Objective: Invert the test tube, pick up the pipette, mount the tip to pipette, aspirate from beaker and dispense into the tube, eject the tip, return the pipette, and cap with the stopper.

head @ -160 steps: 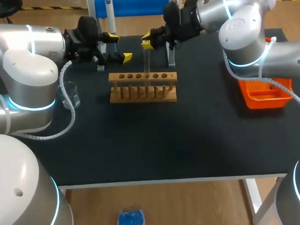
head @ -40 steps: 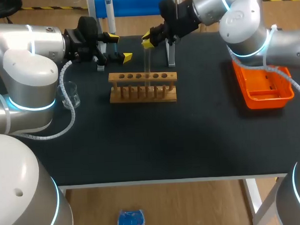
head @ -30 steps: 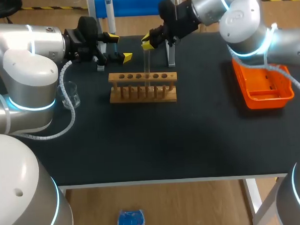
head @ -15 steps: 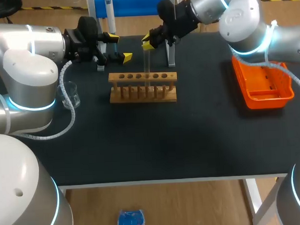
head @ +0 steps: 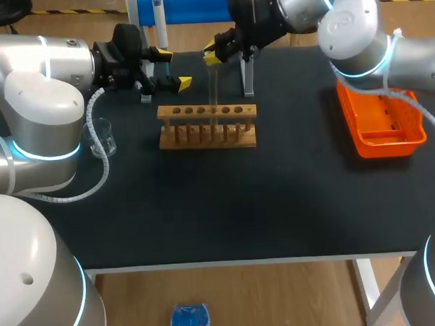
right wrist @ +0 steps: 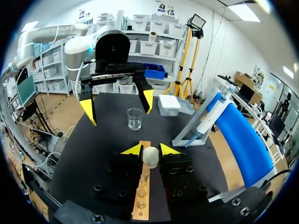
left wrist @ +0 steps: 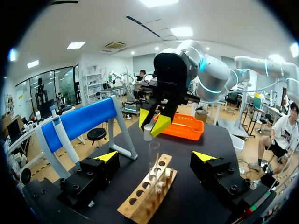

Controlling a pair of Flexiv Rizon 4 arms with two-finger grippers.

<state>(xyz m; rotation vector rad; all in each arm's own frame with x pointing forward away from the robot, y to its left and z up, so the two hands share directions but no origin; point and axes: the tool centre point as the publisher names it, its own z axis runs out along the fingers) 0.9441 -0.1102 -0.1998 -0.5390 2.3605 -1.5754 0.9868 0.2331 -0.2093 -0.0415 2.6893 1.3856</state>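
Two yellow-tipped right fingers [head: 210, 58] pinch a white stopper over a glass test tube [head: 213, 87] in the wooden rack [head: 207, 126]; left fingers [head: 184, 83] spread.

Head overhead, wrists facing (sharing rack [head: 207, 113])

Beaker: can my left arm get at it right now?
Probably yes. The left gripper is open and empty, and the beaker stands alone on the table's left side, apart from the rack. The arm's own white cable hangs close by and might brush it.
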